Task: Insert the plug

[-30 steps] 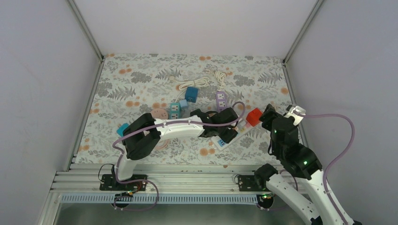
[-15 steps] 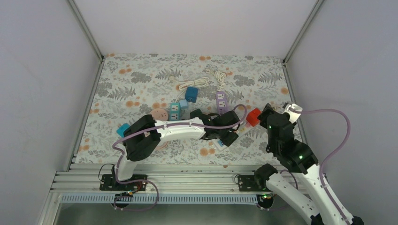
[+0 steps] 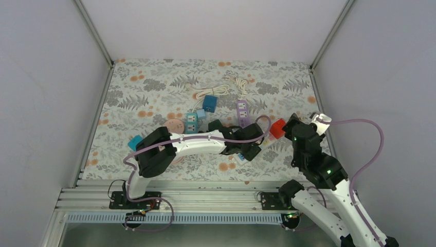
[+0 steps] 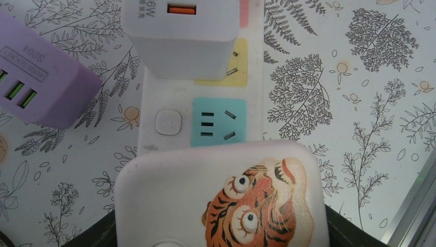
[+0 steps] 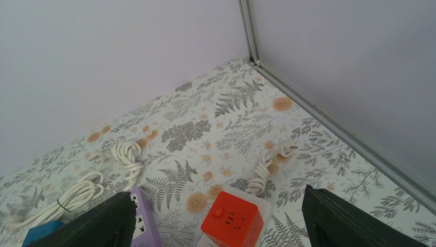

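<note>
The left end effector (image 4: 222, 234) is clamped on the tiger plug (image 4: 221, 190), dark fingers just showing at either side of its white body. The plug hangs over the near end of the white power strip (image 4: 151, 128), right beside the teal socket (image 4: 218, 122). The risk I see is the prongs coming down off the slots and jamming on the socket face, or the push skidding the loose strip across the surface (image 4: 360, 103). The white charger (image 4: 181, 36) in the next socket and the purple strip (image 4: 41, 77) to the left also crowd the approach. The right end effector (image 5: 218, 206) is spread wide and holds nothing, over by the red cube socket (image 5: 232, 220), so nothing braces the strip. The prongs are hidden under the plug's body, its near edge is cut off, and from above the arm covers the strip.
</note>
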You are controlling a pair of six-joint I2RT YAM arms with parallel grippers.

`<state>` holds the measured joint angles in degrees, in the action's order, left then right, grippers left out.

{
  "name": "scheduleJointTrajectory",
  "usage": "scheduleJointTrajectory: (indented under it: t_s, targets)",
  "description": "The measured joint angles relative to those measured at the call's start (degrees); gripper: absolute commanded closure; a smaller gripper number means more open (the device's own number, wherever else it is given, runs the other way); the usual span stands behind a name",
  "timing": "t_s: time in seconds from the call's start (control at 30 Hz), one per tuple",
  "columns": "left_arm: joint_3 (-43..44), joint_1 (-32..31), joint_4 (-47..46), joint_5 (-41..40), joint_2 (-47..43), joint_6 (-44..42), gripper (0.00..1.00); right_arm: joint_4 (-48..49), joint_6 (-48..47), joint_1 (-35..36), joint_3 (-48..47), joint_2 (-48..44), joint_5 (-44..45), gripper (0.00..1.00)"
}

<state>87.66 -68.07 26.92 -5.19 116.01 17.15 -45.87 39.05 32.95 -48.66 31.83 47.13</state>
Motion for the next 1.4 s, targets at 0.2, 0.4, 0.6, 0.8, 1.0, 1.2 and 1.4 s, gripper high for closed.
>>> scheduleJointTrajectory:
  t_s: [0.2,0.4,0.6,0.8,1.0,1.2,1.4]
  targets:
    - [2.5,-0.9,2.3,-2.0,1.6,0.0,0.56,0.0,0.0,0.0,0.0,-0.4,0.6,0.16]
    - [3.6,-1.6,3.5,-3.8,2.5,0.6,0.58,-0.1,0.0,0.0,-0.4,-1.4,2.1,0.16]
    - [3.9,-1.8,3.7,-4.6,2.7,2.5,0.58,0.0,0.1,0.0,-0.8,-1.6,3.0,0.15]
    - [5.0,-1.8,5.1,-4.5,3.1,4.0,0.58,0.0,0.1,0.0,-0.8,-1.6,3.1,0.15]
    - [3.9,-1.6,4.2,-3.4,2.5,0.9,0.58,0.0,0.1,0.0,-0.8,-1.5,3.1,0.15]
    - [0.0,-1.1,0.7,-1.6,0.5,-2.8,0.58,0.1,0.0,0.0,-0.8,-1.5,3.0,0.15]
    - [-2.4,0.5,-2.1,2.5,0.0,-5.0,0.58,1.0,0.0,0.0,-0.8,-1.4,2.9,0.15]
